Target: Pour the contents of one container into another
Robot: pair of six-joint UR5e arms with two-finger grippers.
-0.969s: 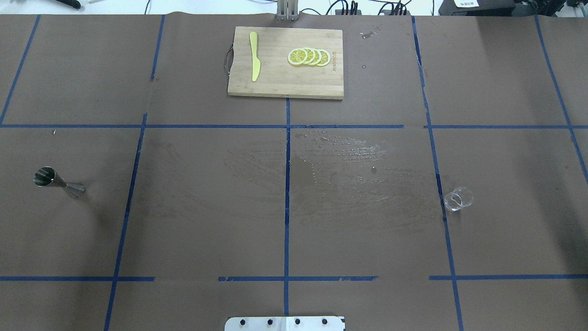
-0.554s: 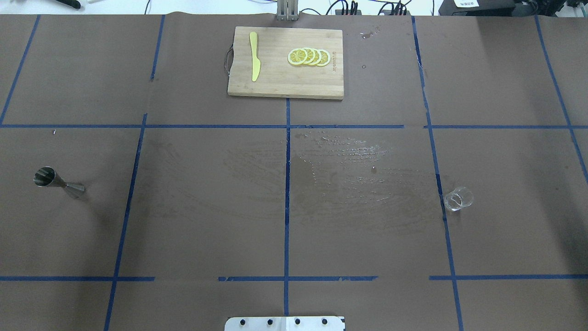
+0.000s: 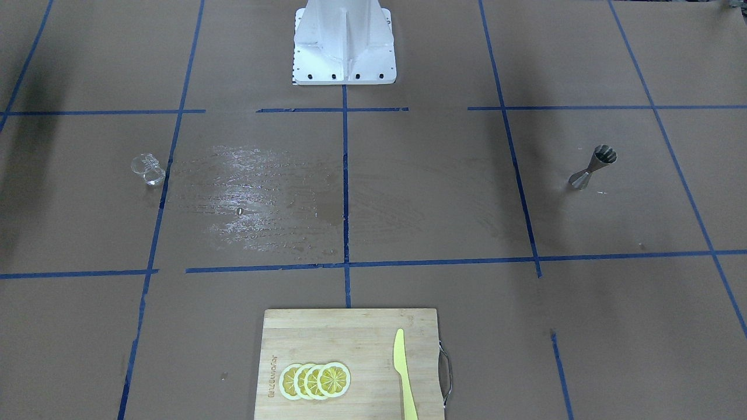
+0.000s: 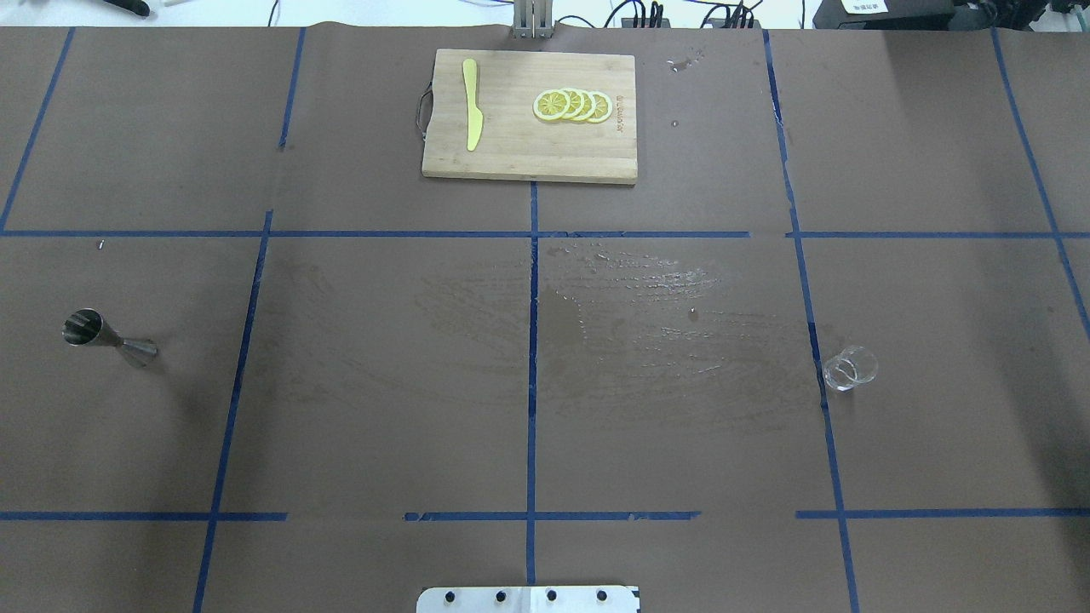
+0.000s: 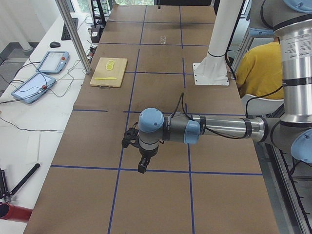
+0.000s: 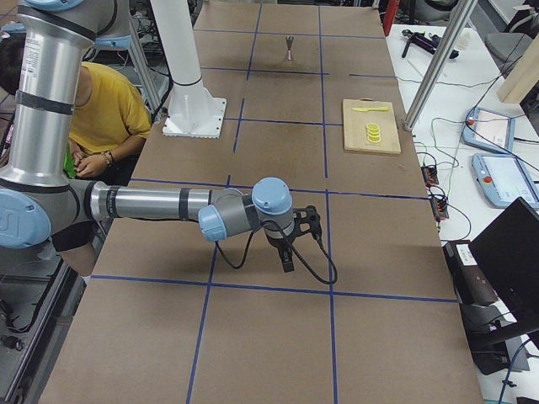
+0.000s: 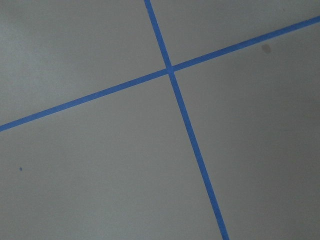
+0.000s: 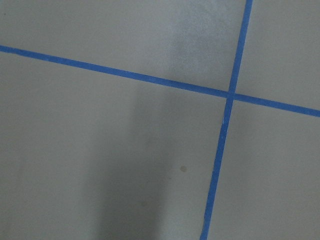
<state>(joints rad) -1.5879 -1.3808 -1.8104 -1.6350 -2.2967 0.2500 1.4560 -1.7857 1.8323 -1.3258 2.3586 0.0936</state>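
I am looking at a long table covered in brown paper (image 4: 383,409) and marked into squares by blue tape (image 4: 531,383). In the overhead view a wet, shiny smear (image 4: 647,298) lies just past the centre, toward 2 o'clock.

The clear glass cup (image 4: 849,369) stands upright at about 3 o'clock from the table's centre, just beside a tape line on its outer side. Nothing touches it. The steel jigger (image 4: 109,340) stands upright at 9 o'clock, well apart from the glass and alone on the paper, with its open mouth up.

At 12 o'clock, on the far edge, lies a bamboo cutting board (image 4: 528,157). A fan of lemon slices (image 4: 572,105) sits on its 3 o'clock half and a yellow knife (image 4: 472,104) on its 9 o'clock half. At 6 o'clock I see the white plate of the robot's base (image 4: 528,598).

Neither arm shows in the overhead view. From the table's ends I see each arm stretched out low. The left gripper (image 5: 142,168) and the right gripper (image 6: 288,263) both point down over bare paper near a tape line, far from either vessel. I cannot tell from these side views whether their fingers are spread or closed. Both wrist cameras show only paper and a tape crossing. A person in a yellow shirt (image 5: 261,68) sits beside the robot's column.
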